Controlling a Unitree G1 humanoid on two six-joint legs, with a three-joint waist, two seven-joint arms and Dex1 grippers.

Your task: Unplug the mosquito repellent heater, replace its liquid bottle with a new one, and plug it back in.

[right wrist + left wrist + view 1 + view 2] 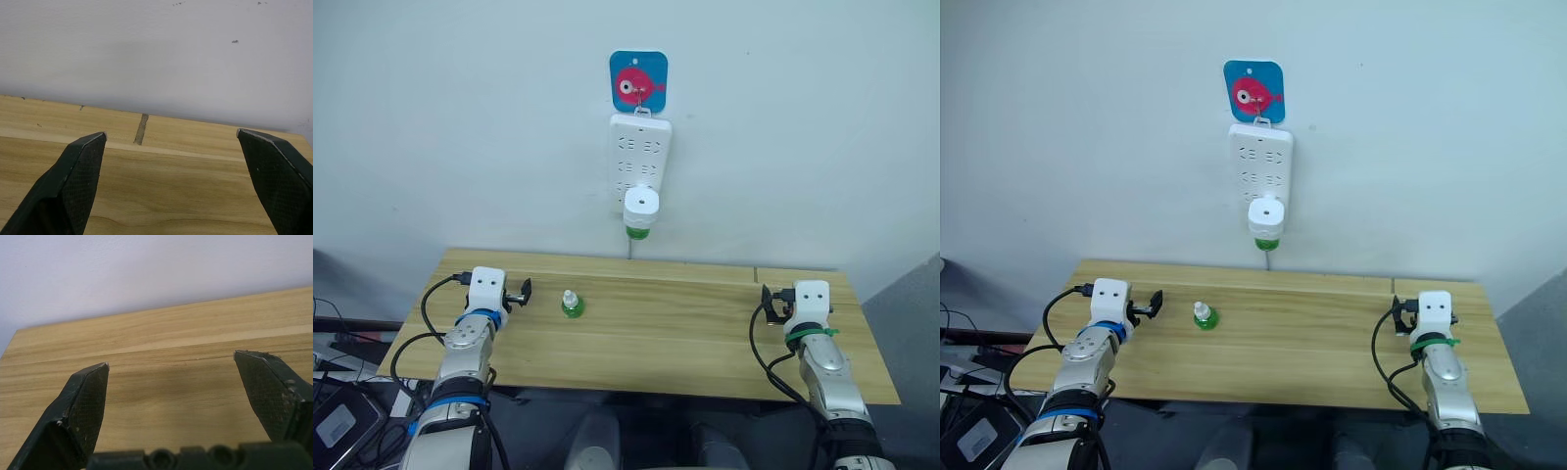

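Step in hand looks like unplug. Mosquito repellent heater (641, 208) sits top-centre of frame, plugged into power strip (639, 157) on wall. Left gripper (171, 382) and right gripper (171, 161) both spread wide, holding nothing. Grip the white body, pull straight out; strip hangs off a hook, may swing. New bottle (572, 305) stands mid-left on wood table (685, 333); plain white wall behind.

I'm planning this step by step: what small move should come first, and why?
Probably raise the right gripper toward the mosquito repellent heater, since it is plugged into the power strip on the wall. Both grippers are open and empty over the table, and the new bottle waits near the left gripper.
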